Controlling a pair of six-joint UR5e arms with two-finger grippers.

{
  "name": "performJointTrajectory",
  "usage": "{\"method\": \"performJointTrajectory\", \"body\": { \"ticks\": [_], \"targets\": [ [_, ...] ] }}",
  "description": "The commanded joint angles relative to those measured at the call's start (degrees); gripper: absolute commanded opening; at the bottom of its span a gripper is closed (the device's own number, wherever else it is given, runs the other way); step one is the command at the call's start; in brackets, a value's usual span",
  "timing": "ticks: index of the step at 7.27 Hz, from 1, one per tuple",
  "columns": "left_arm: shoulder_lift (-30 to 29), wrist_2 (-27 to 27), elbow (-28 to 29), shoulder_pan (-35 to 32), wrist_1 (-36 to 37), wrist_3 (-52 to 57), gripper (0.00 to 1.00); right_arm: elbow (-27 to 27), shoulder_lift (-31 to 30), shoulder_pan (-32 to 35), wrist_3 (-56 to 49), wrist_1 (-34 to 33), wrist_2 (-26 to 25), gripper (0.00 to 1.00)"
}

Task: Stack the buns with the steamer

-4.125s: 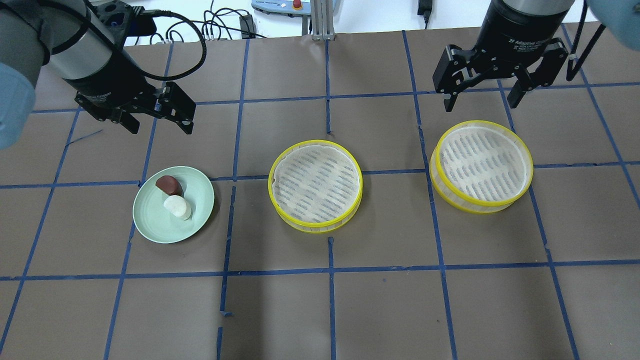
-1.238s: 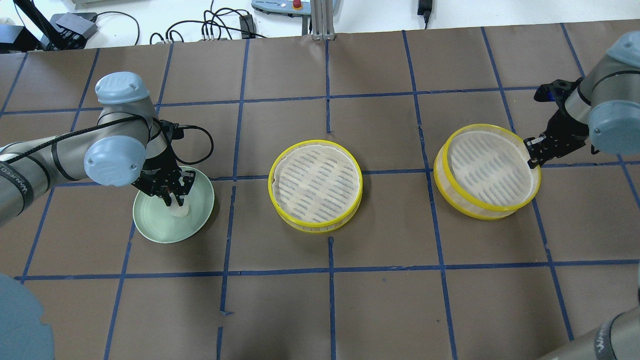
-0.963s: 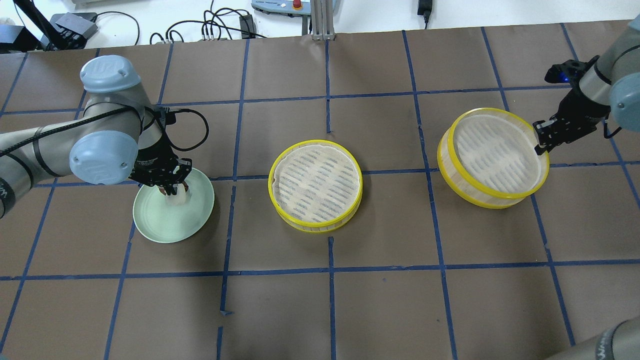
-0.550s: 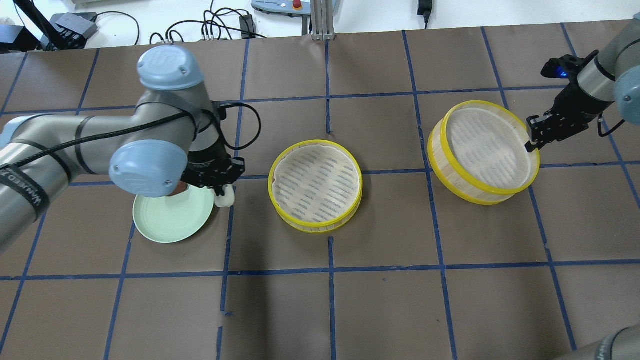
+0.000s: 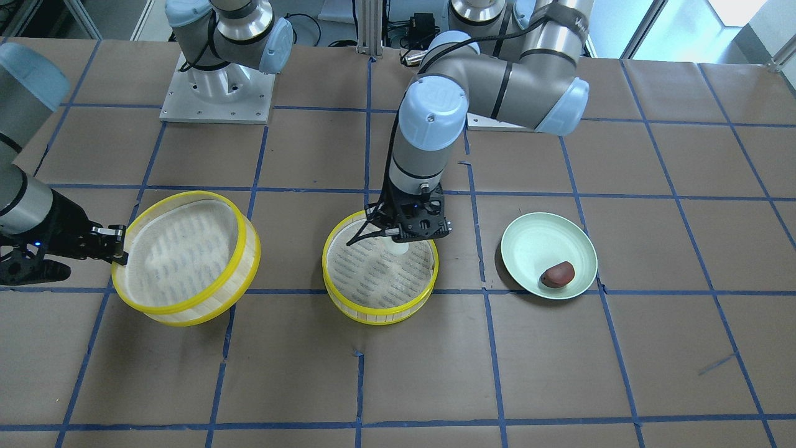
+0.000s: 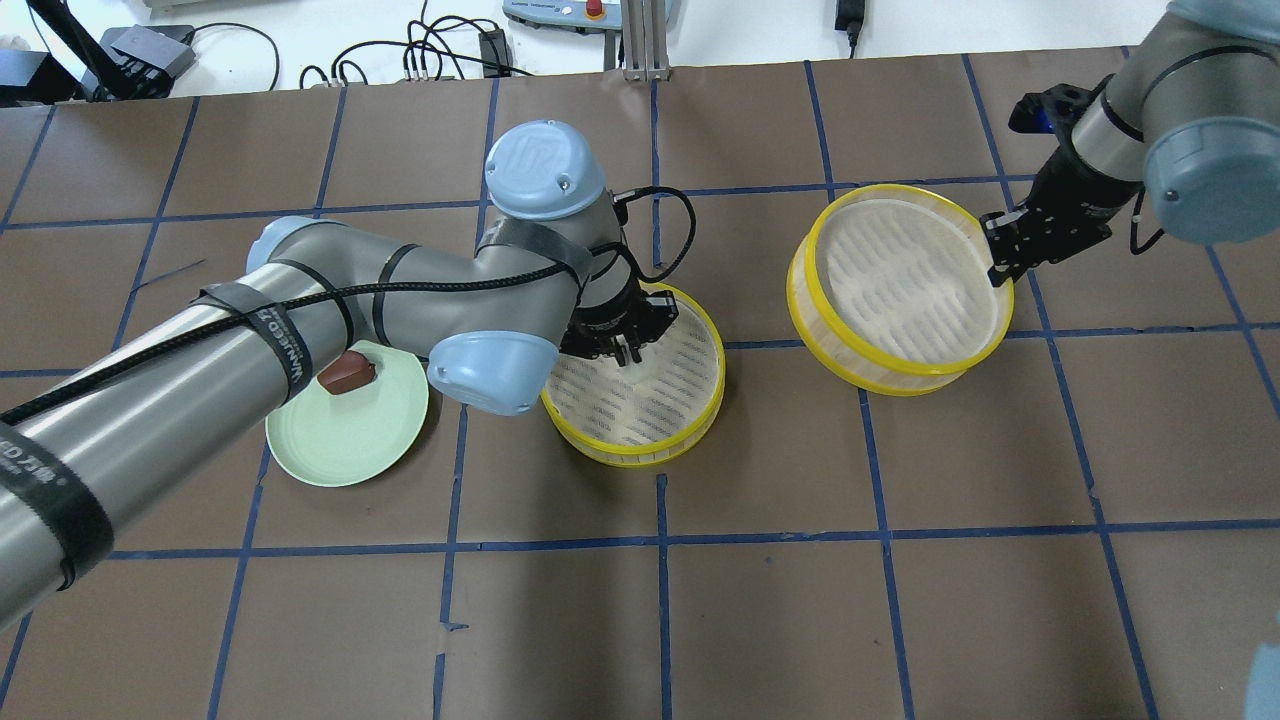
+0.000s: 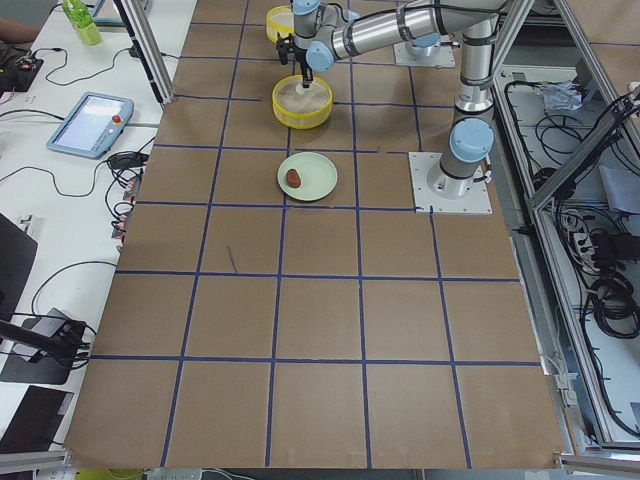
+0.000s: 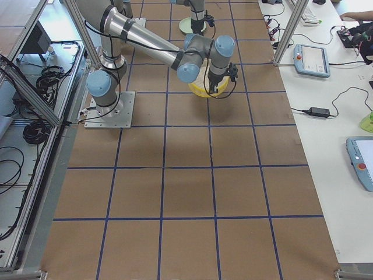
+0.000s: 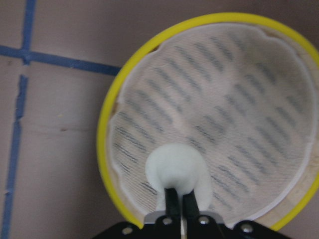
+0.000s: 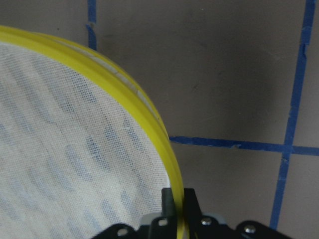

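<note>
The left end effector (image 6: pixel 630 352) is gripping the white bun (image 9: pixel 177 169); the right end effector (image 6: pixel 998 270) is gripping the second steamer (image 6: pixel 890 372).
The white bun is sitting pinched between closed fingers over the mesh of the centre steamer (image 6: pixel 640 456), close to the rim nearest the robot; whether it is touching the mesh I cannot tell. The second steamer is hanging tilted, clamped by its yellow rim. The reddish-brown bun (image 5: pixel 558 274) is lying on the pale green plate (image 5: pixel 535 239) on the worktop (image 6: pixel 760 620).
</note>
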Motion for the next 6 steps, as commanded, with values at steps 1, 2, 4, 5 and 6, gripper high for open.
{"method": "performJointTrajectory", "body": {
  "ticks": [1,2,4,5,6],
  "targets": [
    [-0.47,0.88,-0.39,-0.26,1.43,1.76,1.00,-1.33,-0.35,6.38,4.84,-0.38,-5.04,0.06],
    [0.23,5.85,-0.04,0.27,0.99,8.74,1.00,-1.77,-0.26,6.84,5.71,-0.20,-5.07,0.06],
    [3.73,10.82,-1.61,13.90,-1.89,27.87,1.00,-2.13,-0.08,10.51,11.49,-0.29,-5.24,0.06],
    [5.23,10.91,-3.45,20.51,-3.05,39.46,1.00,-2.22,0.27,13.75,16.14,-0.38,-5.24,0.06],
    [5.25,10.91,-5.99,25.97,-3.06,46.97,1.00,-3.61,0.79,18.14,22.36,-0.38,-5.24,0.06]
  ]
}}
